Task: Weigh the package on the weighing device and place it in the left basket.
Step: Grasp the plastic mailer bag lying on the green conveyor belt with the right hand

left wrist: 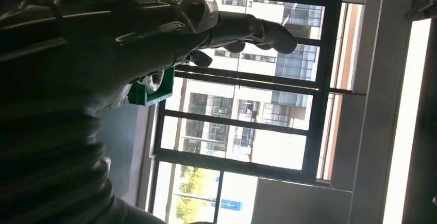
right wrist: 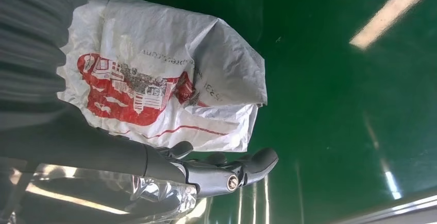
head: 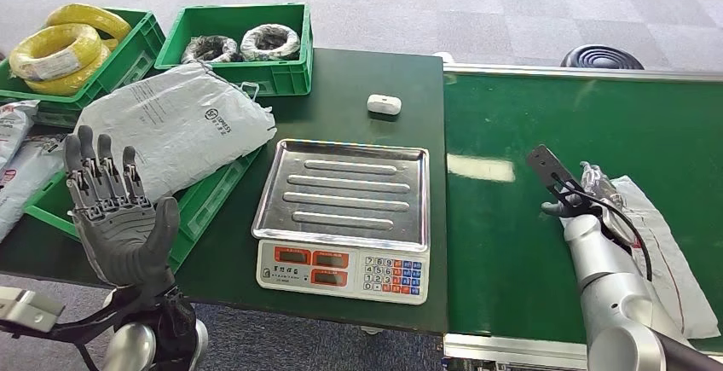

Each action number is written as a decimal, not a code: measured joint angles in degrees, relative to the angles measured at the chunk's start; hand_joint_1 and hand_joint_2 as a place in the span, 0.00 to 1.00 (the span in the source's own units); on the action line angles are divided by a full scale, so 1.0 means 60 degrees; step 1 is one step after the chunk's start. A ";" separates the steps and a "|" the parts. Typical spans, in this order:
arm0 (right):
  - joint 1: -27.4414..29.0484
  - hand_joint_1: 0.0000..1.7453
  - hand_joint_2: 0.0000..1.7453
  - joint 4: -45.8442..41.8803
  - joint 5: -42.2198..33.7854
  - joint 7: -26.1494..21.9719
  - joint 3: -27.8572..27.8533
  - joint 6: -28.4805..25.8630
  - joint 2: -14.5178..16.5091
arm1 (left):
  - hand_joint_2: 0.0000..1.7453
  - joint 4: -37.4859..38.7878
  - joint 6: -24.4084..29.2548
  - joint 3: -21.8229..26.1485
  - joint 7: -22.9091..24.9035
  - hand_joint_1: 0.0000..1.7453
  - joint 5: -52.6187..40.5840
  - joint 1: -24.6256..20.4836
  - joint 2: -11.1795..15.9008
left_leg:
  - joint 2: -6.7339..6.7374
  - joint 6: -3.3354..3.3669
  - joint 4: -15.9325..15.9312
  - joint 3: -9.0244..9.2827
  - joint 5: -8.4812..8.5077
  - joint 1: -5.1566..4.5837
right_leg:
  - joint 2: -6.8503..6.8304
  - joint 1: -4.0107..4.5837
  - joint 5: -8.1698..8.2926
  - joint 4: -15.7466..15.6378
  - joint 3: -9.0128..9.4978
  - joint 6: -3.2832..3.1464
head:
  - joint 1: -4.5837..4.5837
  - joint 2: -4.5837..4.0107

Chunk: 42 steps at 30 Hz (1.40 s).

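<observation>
The left robot hand (head: 119, 217) at 7 o'clock is dark grey, with ribbed fingers (head: 107, 175). The right arm (head: 618, 303) at 4 o'clock is silver, with a black cable (head: 627, 226). A brass-coloured screw (right wrist: 233, 183) sits on a dark finger.

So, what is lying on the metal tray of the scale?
Nothing lies on the tray of the scale; its ribbed surface is bare. What is beneath the tray is hidden.

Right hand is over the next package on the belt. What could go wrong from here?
The package is a thin, crinkled bag lying flat on the conveyor, so the right hand may slip off. The left basket already holds a large grey bag overhanging its rim; another might slide off.
</observation>
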 joint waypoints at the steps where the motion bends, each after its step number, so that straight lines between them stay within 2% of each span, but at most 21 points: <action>1: -0.0004 0.00 1.00 0.0026 -0.0044 -0.0034 -0.0071 0.0105 -0.0003 | 1.00 0.0000 -0.0004 0.0006 0.0000 0.00 -0.0001 0.0000 0.0000 | 0.0000 0.0000 0.0000 0.0000 0.0000 0.0000 | 0.0000 0.0000 0.0000 0.0000 0.0000 0.0000 | 0.0001 0.0000; 5: -0.0007 0.00 1.00 0.0159 -0.0272 -0.0179 -0.0330 0.1212 -0.0013 | 1.00 0.0011 -0.0045 0.0027 0.0000 0.00 -0.0035 -0.0007 0.0000 | 0.0002 0.0000 0.0000 0.0001 0.0000 0.0000 | 0.0000 0.0000 0.0000 0.0000 -0.0001 0.0000 | 0.0000 0.0000; 10: -0.0010 0.00 1.00 0.0324 -0.0351 0.0200 -0.0487 0.2806 -0.0015 | 1.00 0.0066 -0.0072 0.0069 0.0000 0.00 -0.0140 -0.0021 -0.0016 | 0.0002 0.0000 0.0000 0.0001 0.0000 0.0000 | 0.0000 0.0000 0.0000 0.0000 0.0000 0.0000 | 0.0001 0.0000; 21: -0.0169 0.00 1.00 0.0507 -0.0274 0.0561 -0.0545 0.3455 0.0006 | 1.00 0.0171 0.0025 0.0139 0.0000 0.00 -0.0168 -0.0052 -0.0025 | 0.0001 0.0000 0.0000 0.0000 0.0000 0.0000 | 0.0000 0.0000 0.0000 0.0000 0.0001 0.0000 | 0.0000 0.0000; 25: -0.0319 1.00 1.00 0.0555 -0.0108 0.0847 -0.0542 0.3674 0.0048 | 1.00 0.0170 0.0136 0.0180 0.0000 0.00 -0.0081 -0.0062 -0.0007 | 0.0002 0.0000 0.0000 0.0001 0.0001 0.0000 | 0.0000 0.0000 0.0000 0.0001 0.0001 0.0000 | 0.0001 0.0000; 42: -0.0566 1.00 1.00 0.0612 0.0004 0.0914 -0.0512 0.3669 0.0142 | 1.00 0.0163 0.0318 0.0275 0.0000 0.00 0.0011 -0.0067 0.0069 | 0.0000 0.0000 0.0000 0.0000 0.0000 0.0000 | 0.0000 0.0001 0.0000 0.0001 0.0002 0.0000 | 0.0001 0.0000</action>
